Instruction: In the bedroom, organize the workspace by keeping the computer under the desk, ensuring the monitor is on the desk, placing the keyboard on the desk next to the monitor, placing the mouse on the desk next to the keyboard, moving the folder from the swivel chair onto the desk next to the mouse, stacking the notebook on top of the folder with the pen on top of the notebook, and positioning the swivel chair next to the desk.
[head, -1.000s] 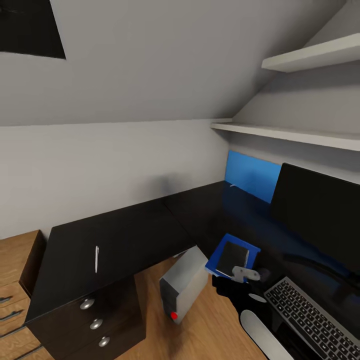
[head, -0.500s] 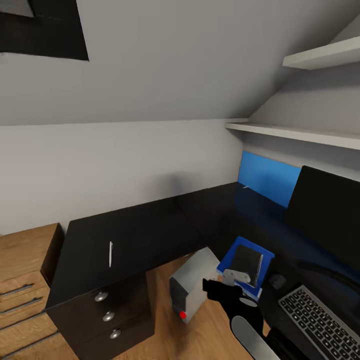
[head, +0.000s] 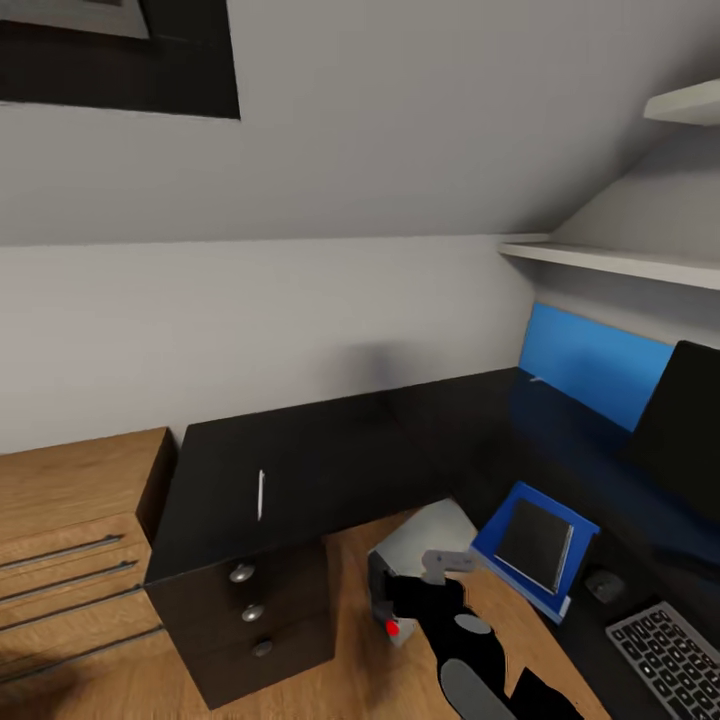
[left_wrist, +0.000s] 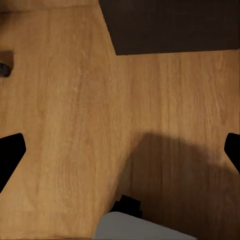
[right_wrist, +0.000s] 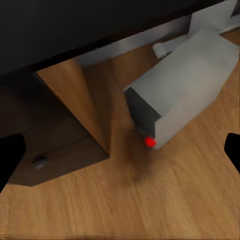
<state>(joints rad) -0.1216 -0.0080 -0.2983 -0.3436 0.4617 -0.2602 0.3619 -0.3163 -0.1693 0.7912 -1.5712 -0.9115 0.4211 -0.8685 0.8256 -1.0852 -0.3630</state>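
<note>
The black desk runs along the wall and turns a corner. A white pen lies on its left wing. On the right wing the dark notebook rests on the blue folder, with the mouse, the keyboard and the monitor beside them. The grey computer sits on the floor under the desk, tilted. My right gripper hangs open above it, apart from the folder. My left gripper is open over bare wooden floor.
A light wooden drawer chest stands left of the desk's dark drawer unit. A blue panel lines the wall behind the monitor, with a white shelf above it. Wooden floor lies in front of the drawers.
The head view has turned left, so everything has shifted right in it. My right gripper has drawn back from the notebook on the folder and now sits over the computer.
</note>
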